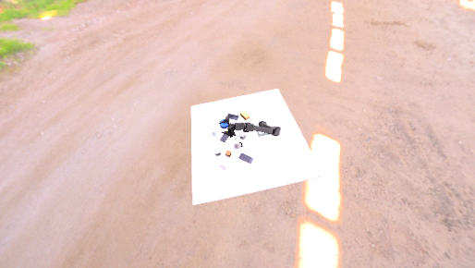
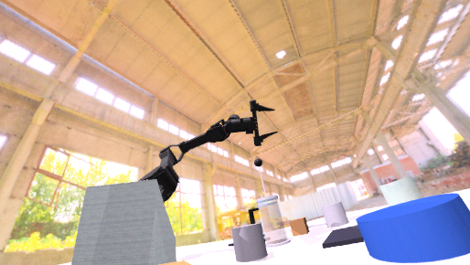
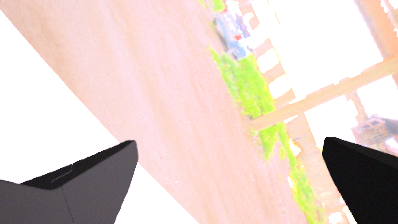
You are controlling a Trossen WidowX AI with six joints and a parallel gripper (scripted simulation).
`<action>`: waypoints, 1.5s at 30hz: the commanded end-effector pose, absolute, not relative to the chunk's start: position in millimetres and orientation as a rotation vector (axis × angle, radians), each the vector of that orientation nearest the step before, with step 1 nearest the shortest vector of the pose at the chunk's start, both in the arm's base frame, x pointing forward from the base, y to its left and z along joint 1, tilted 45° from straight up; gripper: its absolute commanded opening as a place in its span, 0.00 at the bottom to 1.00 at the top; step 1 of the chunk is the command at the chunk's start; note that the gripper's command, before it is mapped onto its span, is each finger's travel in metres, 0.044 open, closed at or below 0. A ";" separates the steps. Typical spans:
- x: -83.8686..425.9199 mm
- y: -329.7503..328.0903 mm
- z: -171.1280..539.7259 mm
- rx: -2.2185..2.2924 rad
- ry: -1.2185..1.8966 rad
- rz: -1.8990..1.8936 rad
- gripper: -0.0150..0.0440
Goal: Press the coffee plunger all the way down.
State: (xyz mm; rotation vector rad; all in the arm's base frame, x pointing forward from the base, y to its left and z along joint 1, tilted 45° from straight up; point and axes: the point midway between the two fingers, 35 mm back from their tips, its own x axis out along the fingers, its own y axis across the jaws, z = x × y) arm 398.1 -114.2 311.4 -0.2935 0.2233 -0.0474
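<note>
The coffee press [image 2: 272, 221] [image 1: 237, 145] stands upright, a clear cylinder with a black handle. Its plunger rod rises high above the lid, with a round black knob [image 2: 258, 162] on top. My gripper [image 2: 275, 121] [image 3: 229, 148] is wide open and empty. In the exterior view it appears above the knob, apart from it, with its fingers pointing sideways to the right. The wrist view shows both fingertips but neither the press nor the knob. In the top view the press is very small and its knob cannot be made out clearly.
A grey cylinder [image 2: 250, 243] appears in front of the press. A brown block [image 2: 299, 226], a pale cylinder [image 2: 336, 215], a dark slab [image 2: 343, 237] and a large blue cylinder [image 2: 418, 230] [image 1: 224, 124] appear to the right. A large grey block [image 2: 121, 224] appears at left.
</note>
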 end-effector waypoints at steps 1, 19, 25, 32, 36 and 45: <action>352.2 -109.9 252.1 -0.011 0.362 0.191 1.00; 265.7 -61.2 209.4 0.646 0.323 0.536 1.00; 265.2 -39.3 192.9 0.652 0.307 0.539 1.00; 267.0 -38.4 192.9 0.651 0.307 0.539 1.00; 271.5 -35.9 192.1 0.650 0.310 0.539 1.00; 283.4 -28.5 190.4 0.648 0.312 0.538 1.00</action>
